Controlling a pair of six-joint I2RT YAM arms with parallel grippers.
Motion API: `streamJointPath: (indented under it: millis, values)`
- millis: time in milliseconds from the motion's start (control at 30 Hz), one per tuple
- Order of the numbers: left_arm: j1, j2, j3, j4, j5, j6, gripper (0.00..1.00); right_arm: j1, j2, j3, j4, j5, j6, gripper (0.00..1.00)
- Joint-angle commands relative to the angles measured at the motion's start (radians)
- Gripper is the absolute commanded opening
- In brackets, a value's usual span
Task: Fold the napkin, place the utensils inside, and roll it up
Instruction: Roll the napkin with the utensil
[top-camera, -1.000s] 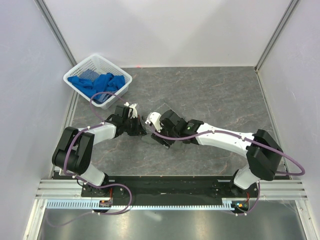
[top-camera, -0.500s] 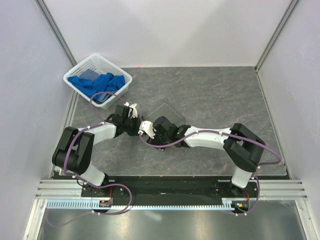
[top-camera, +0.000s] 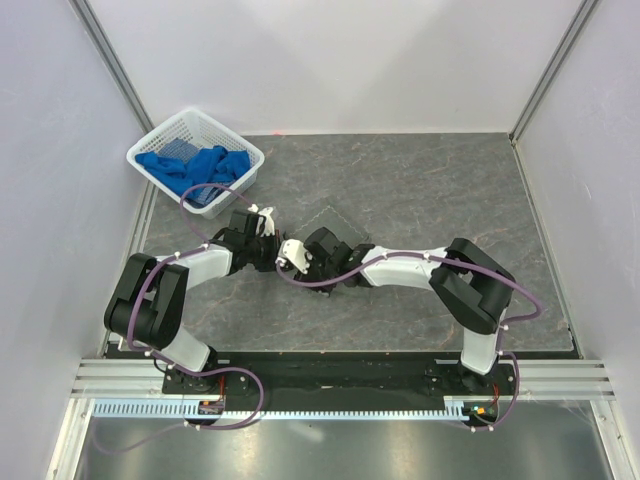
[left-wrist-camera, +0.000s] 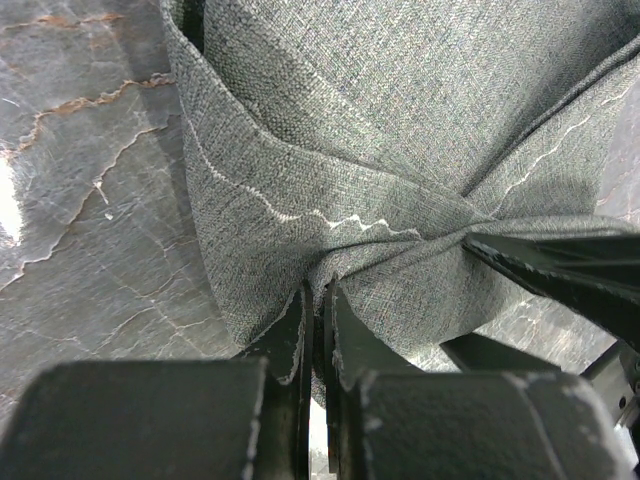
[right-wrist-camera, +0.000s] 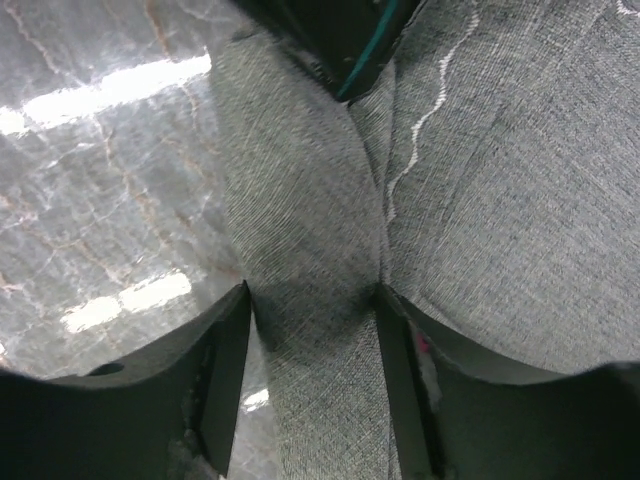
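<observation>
Left claw (left-wrist-camera: 318, 300) pinches the napkin (left-wrist-camera: 400, 120) tight; right claw (right-wrist-camera: 312, 295) straddles a fold, grip unclear.

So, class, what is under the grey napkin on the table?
Around the napkin only the marbled tabletop shows. Whatever lies beneath or inside its folds is covered by the cloth.

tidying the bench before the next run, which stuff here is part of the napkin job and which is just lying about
In the job: napkin, pinched by left gripper; fork not visible.
Lying about: white basket, blue cloths in it.
</observation>
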Motion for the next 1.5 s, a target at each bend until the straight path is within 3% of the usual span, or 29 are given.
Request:
streamJointPath:
  millis: [0, 167, 267, 300, 400, 500, 600, 1000, 1233, 1467]
  values:
    - [0.004, 0.004, 0.019, -0.012, 0.022, 0.049, 0.02, -0.032, 0.073, 0.060, -0.089, -0.061, -0.013, 0.54]
    - [0.003, 0.001, 0.045, 0.005, 0.025, 0.051, 0.03, -0.047, 0.091, 0.070, -0.165, -0.092, 0.022, 0.35]
    - [0.003, -0.033, 0.061, 0.008, -0.024, 0.037, 0.28, -0.063, 0.087, 0.067, -0.212, -0.118, 0.068, 0.26]
    - [0.004, -0.047, 0.064, 0.011, -0.039, 0.034, 0.43, -0.069, 0.087, 0.071, -0.229, -0.142, 0.078, 0.22]
    - [0.003, -0.117, 0.051, 0.019, -0.117, 0.026, 0.66, -0.093, 0.079, 0.082, -0.303, -0.224, 0.121, 0.17]
    - [0.003, -0.182, 0.019, 0.029, -0.165, 0.026, 0.73, -0.115, 0.061, 0.087, -0.362, -0.303, 0.146, 0.15]
    - [0.004, -0.220, -0.025, 0.060, -0.179, 0.020, 0.77, -0.139, 0.059, 0.100, -0.399, -0.365, 0.145, 0.15]
    - [0.003, -0.170, -0.163, 0.270, 0.085, -0.055, 0.86, -0.227, 0.177, 0.246, -0.507, -0.672, 0.118, 0.12]
    - [0.003, -0.070, -0.145, 0.323, 0.123, -0.072, 0.86, -0.245, 0.231, 0.287, -0.531, -0.698, 0.102, 0.10]
    - [0.004, 0.005, -0.116, 0.338, 0.143, -0.064, 0.77, -0.250, 0.246, 0.300, -0.536, -0.693, 0.094, 0.10]
